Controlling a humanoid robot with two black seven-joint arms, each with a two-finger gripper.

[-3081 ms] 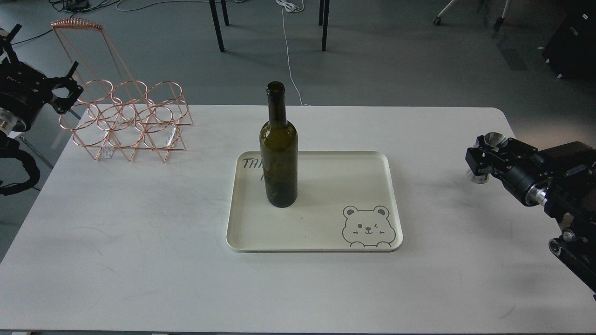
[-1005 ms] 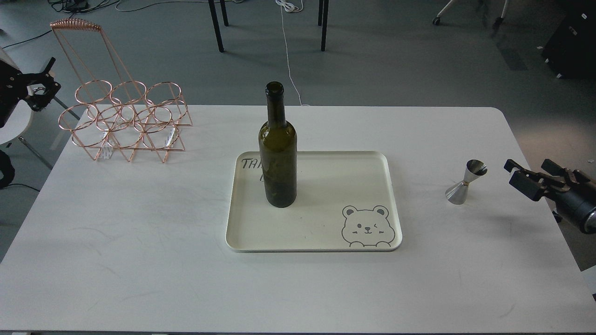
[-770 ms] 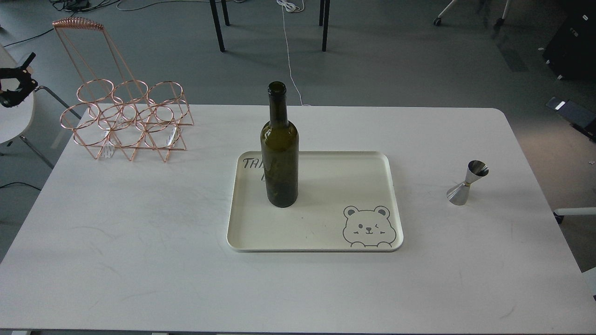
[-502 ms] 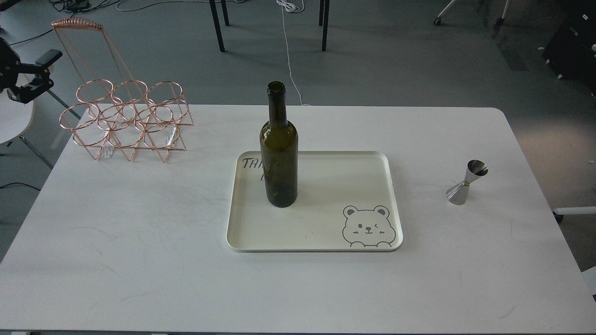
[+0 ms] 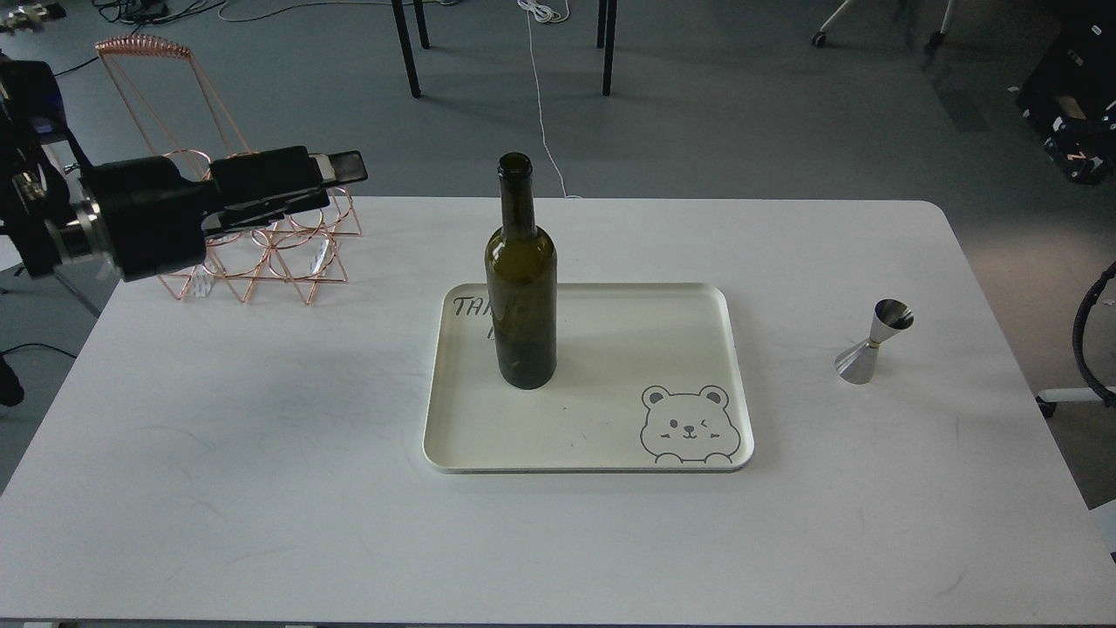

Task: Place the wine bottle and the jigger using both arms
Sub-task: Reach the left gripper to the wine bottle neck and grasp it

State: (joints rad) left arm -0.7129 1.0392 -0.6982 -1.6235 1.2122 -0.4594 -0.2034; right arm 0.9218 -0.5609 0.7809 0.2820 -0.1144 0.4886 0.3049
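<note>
Wine bottle (image 5: 521,279): upright on the left part of the cream tray (image 5: 610,453), base on the tray floor, covering part of the handwritten black lettering at the tray's far-left corner; dark olive glass, no label, mouth uncorked.

Left gripper (image 5: 336,179): reaching in from the left edge above the far-left part of the table, pointing right toward the bottle's neck, well apart from it. Fingers (image 5: 344,163) seen side-on, one dark bar above the other; cannot tell whether spread or pressed together. Nothing visibly held. Behind it, the thick black wrist with a silver ring, overlapping the copper wire rack (image 5: 288,249) from this view; touching the rack or hanging in front of it, cannot tell.

Copper wire rack: on the far-left corner of the table, round loops over triangular bases, tall wire handle with a coiled top rising at the back.

Tray: middle of the white table (image 5: 261,436), rounded corners, a winking bear drawing (image 5: 689,425) at its near-right corner.

Jigger (image 5: 873,342): steel hourglass cup standing upright on the bare table, right of the tray and well apart from it, wider cone down, open cone up.

Right gripper: partly in view at the upper right edge, dark against the black case; a loop of black cable (image 5: 1094,336) below it.
</note>
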